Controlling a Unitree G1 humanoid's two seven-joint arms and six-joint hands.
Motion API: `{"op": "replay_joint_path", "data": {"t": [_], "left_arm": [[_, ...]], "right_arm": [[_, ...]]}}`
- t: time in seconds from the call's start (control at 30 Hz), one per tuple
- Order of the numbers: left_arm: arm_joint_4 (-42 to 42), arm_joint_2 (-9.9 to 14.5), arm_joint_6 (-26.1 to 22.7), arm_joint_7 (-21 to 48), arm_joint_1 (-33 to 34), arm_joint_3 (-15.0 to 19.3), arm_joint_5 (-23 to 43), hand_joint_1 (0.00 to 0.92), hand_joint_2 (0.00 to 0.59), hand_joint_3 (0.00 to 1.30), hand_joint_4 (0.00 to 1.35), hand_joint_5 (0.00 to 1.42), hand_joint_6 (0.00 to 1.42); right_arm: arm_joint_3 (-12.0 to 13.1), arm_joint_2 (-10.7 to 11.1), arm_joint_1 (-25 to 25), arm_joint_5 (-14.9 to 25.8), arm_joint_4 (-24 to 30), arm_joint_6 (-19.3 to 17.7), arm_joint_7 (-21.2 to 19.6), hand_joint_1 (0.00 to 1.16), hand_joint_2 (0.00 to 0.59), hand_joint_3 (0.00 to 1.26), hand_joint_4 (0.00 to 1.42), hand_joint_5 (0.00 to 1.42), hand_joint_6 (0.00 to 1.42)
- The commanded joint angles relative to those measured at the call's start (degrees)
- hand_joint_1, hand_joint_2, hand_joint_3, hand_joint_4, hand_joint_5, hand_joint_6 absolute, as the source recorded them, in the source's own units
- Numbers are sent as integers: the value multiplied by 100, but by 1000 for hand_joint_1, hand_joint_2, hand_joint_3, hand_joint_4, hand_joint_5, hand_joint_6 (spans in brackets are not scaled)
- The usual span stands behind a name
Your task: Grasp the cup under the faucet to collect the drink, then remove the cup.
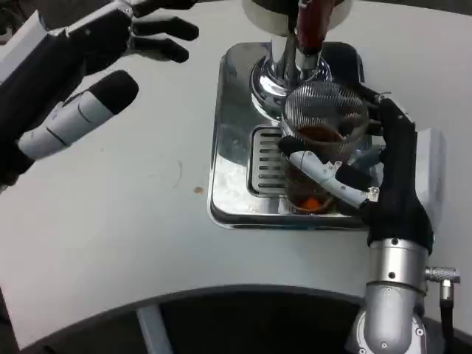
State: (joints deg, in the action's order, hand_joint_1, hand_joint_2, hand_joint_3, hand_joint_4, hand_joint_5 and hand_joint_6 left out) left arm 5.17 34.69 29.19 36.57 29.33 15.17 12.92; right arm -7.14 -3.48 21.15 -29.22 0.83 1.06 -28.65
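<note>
The cup (322,140) is clear ribbed glass holding dark brown drink. The tray (234,147) is shiny chrome with a slotted grate. The faucet (310,26) handle is dark red. The table (125,214) is white.

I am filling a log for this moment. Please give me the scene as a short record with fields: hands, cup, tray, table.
right hand: grips the cup, thumb across its front, fingers behind it
left hand: raised above the table at upper left, fingers spread, holding nothing
cup: clear, ribbed, brown drink inside, over the right part of the tray
faucet: dark red handle, above and behind the cup
tray: shiny metal with a slotted grate
table: white
</note>
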Motion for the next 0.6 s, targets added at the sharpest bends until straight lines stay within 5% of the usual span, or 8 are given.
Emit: {"op": "replay_joint_path", "data": {"t": [0.03, 0.6], "left_arm": [[-71, 93, 45, -129, -174, 103, -17, 0, 146, 222, 280, 354, 321], [-270, 177, 160, -241, -1065, 225, -332, 0, 142, 223, 280, 352, 307]], "right_arm": [[14, 36, -182, 8, 380, -87, 103, 960, 125, 730, 882, 1095, 1127], [105, 233, -1106, -12, 1357, -18, 658, 957, 120, 785, 923, 1125, 1181]]}}
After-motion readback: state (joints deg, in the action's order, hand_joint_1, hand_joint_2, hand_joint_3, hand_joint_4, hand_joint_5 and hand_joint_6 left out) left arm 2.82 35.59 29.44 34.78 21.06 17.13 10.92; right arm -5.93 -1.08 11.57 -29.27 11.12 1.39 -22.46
